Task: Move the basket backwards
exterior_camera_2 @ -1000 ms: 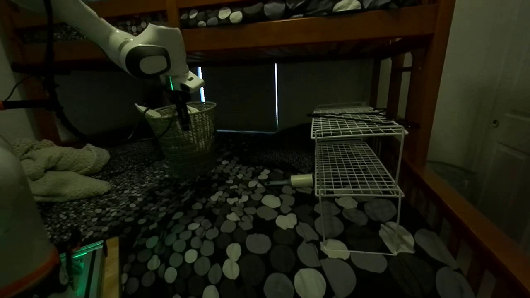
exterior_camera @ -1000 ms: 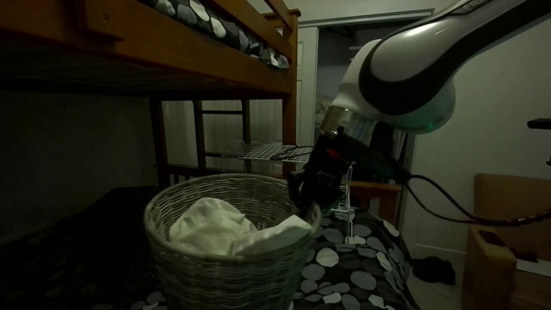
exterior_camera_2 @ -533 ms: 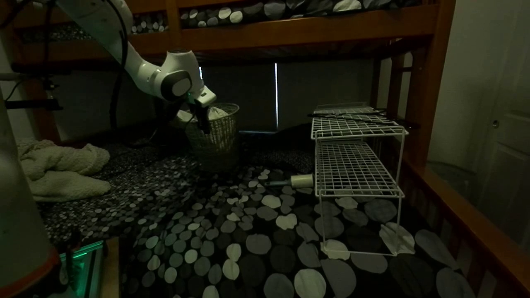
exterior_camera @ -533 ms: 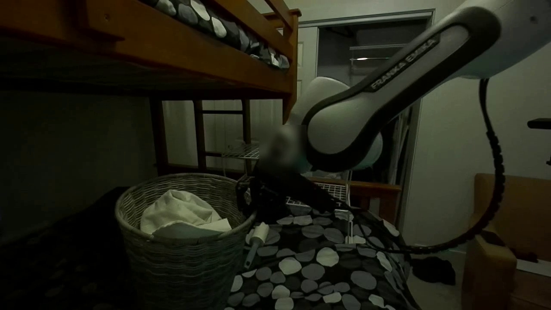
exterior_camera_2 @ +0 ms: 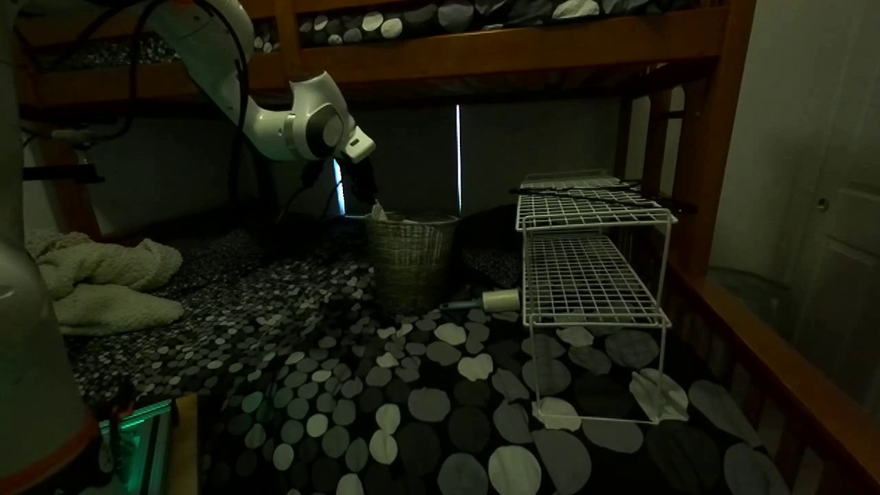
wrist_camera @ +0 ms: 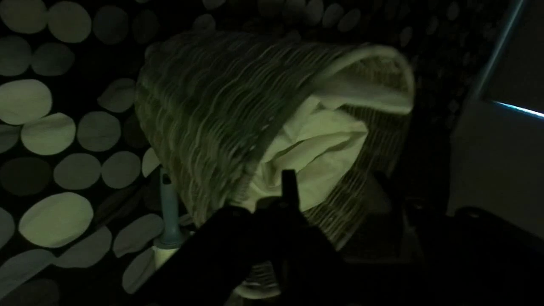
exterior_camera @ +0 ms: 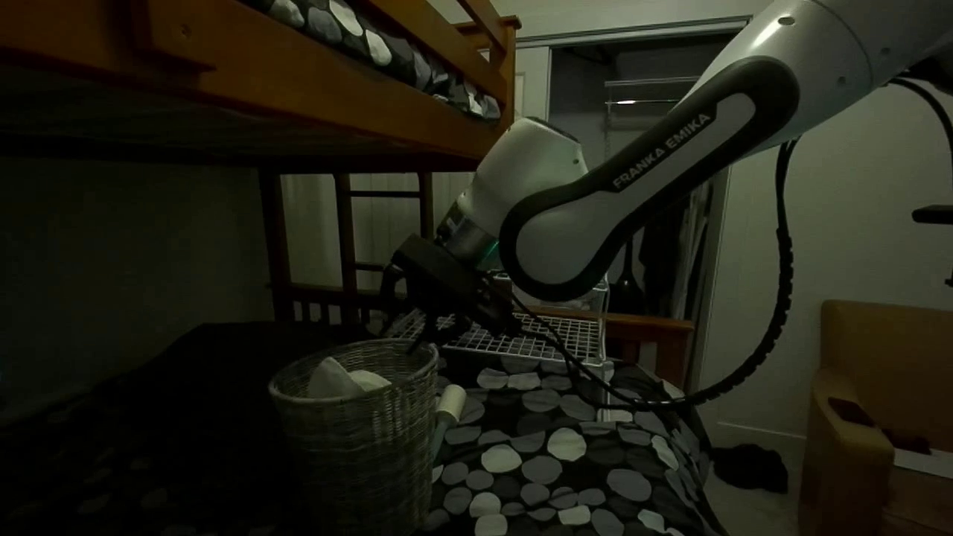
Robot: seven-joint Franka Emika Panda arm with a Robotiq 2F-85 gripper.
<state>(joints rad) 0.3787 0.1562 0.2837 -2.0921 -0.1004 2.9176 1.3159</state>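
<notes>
- The basket [exterior_camera_2: 412, 268], made of wicker, stands upright on the bed [exterior_camera_2: 399, 440], whose dark cover [exterior_camera_2: 295, 371] is printed with pale dots. It sits toward the far edge, the one by the dark wall [exterior_camera_2: 402, 155], and well apart from the edge with the wooden rail [exterior_camera_2: 790, 357].
- White cloth [wrist_camera: 323, 144] is bunched inside the basket; a corner of it sticks up past the rim.
- The pincer [exterior_camera: 398, 341] hangs right at the basket's mouth, tilted. Its fingers are spread, and in the wrist view cloth and wicker show through the gap between them. Whether a fingertip touches the rim, I cannot tell; that part is too dark.
- The arm [exterior_camera: 566, 231] reaches in from the upper right of an exterior view.
- A white roller [exterior_camera_2: 500, 300] with a blue handle lies on the bed between the basket and the wire rack [exterior_camera_2: 591, 275], its handle end just beside the basket's foot.
- The rack has two shelves and stands by the railed edge. Thin dark things [exterior_camera_2: 605, 196] lie across its top shelf.
- A pale blanket [exterior_camera_2: 103, 282] lies in folds toward the edge opposite the rail.
- An upper bunk [exterior_camera_2: 515, 62] spans overhead.
- Off the bed, beyond the railed edge's corner, are a tan chair [exterior_camera: 849, 424] and a dark heap [exterior_camera: 750, 467] on the floor.
</notes>
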